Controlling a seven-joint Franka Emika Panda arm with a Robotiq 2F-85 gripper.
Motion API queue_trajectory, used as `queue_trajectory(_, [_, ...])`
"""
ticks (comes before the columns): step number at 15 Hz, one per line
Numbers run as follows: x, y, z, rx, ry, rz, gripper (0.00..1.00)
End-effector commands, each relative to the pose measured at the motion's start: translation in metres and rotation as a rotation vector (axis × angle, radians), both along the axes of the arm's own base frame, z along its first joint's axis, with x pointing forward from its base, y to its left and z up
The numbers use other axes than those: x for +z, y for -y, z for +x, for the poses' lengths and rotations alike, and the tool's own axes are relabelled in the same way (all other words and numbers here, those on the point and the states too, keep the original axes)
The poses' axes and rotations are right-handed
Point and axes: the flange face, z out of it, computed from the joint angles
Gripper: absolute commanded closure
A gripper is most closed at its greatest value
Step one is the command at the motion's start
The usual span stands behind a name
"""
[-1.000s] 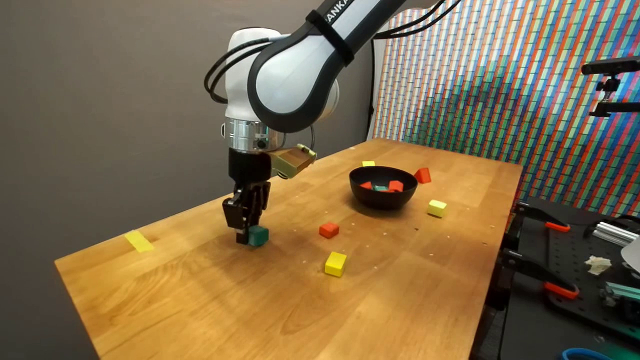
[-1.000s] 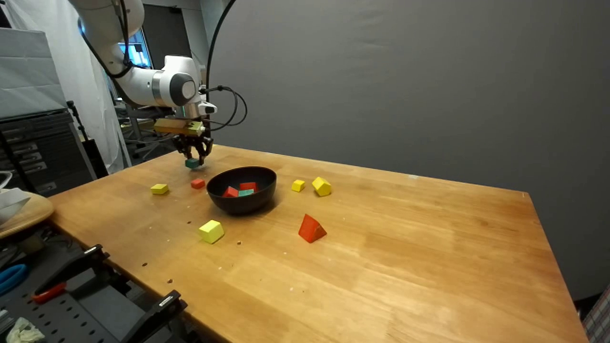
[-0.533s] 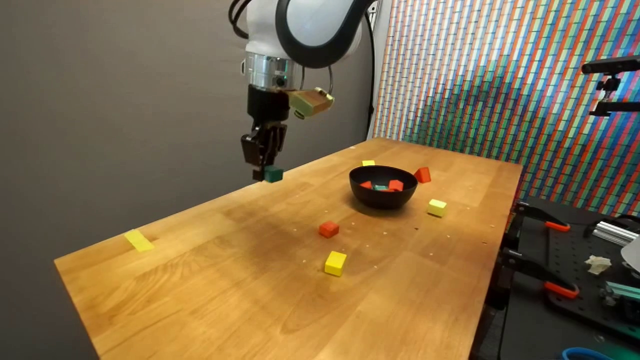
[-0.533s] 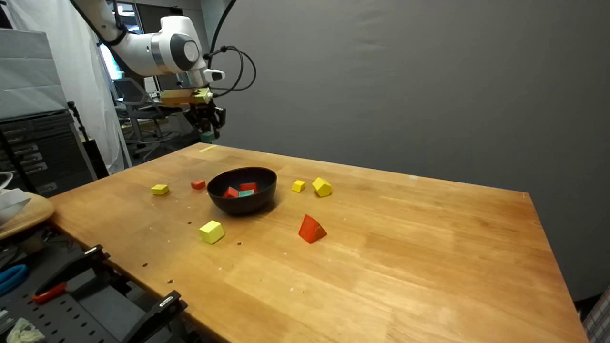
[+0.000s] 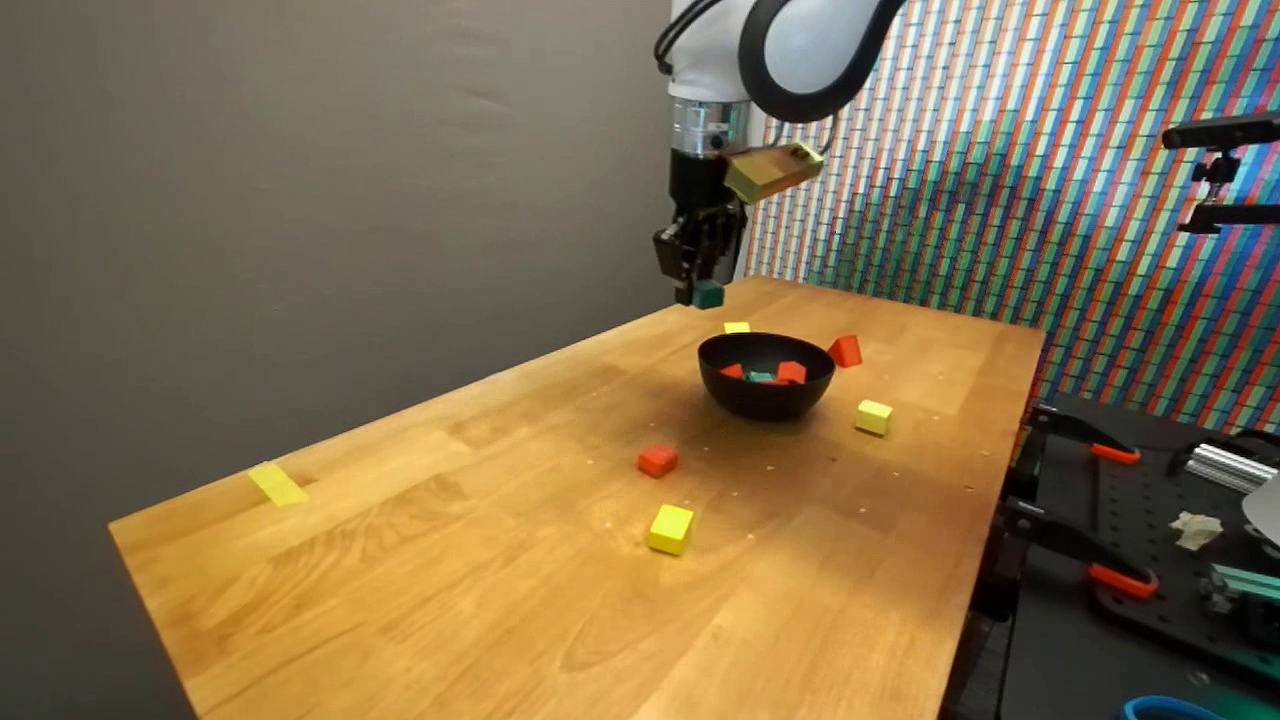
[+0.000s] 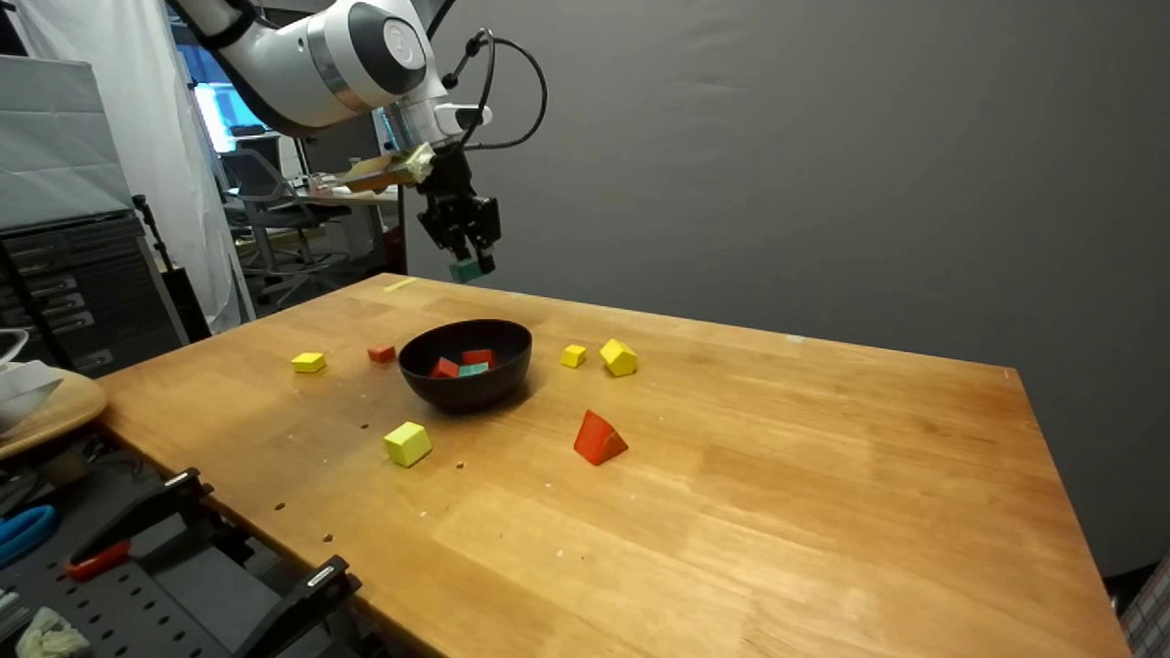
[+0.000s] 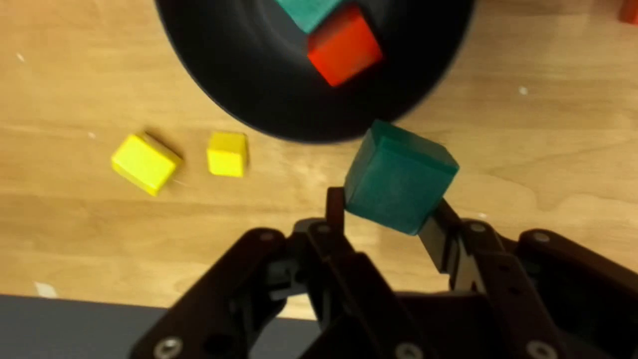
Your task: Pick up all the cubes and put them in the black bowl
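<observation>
Step (judged): transfer | pincer (image 7: 386,212) clamped on dark-green, box-shaped cube (image 7: 401,182), aloft, not quite over round, smooth black bowl (image 5: 765,400) | next: should centre above it, lower, release.

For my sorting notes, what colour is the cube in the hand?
Dark teal-green; that cube shows best in the wrist view.

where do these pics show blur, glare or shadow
In the wrist view, the red block in the black bowl is smeared, while the green block held in the claw looks crisper; in an exterior view, the screen in the background is washed out; in both exterior views, a soft shadow darkens the table beside the bowl.
</observation>
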Motion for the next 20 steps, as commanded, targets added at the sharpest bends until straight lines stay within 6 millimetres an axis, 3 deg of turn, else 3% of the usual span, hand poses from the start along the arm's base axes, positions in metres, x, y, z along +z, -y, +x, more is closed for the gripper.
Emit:
queue_trajectory(1, [-0.010, 0.058, -0.060, -0.138, -0.002, 0.013, 0.84])
queue_trajectory(3, [-0.021, 0.078, -0.078, -0.186, -0.010, 0.029, 0.84])
queue_trajectory(5, [-0.026, 0.086, -0.091, -0.208, 0.024, 0.061, 0.84])
queue_trajectory(6, [-0.026, 0.086, -0.096, -0.212, 0.051, 0.078, 0.75])
queue_trajectory(7, [-0.025, 0.086, -0.100, -0.214, 0.078, 0.091, 0.34])
queue_trajectory(8, [-0.025, 0.086, -0.103, -0.218, 0.101, 0.104, 0.39])
queue_trajectory(12, [-0.016, 0.091, -0.115, -0.245, 0.181, 0.128, 0.05])
queue_trajectory(17, [0.021, 0.131, -0.116, -0.371, 0.258, 0.086, 0.00])
queue_trajectory(20, [0.013, 0.133, -0.107, -0.377, 0.250, 0.097, 0.00])
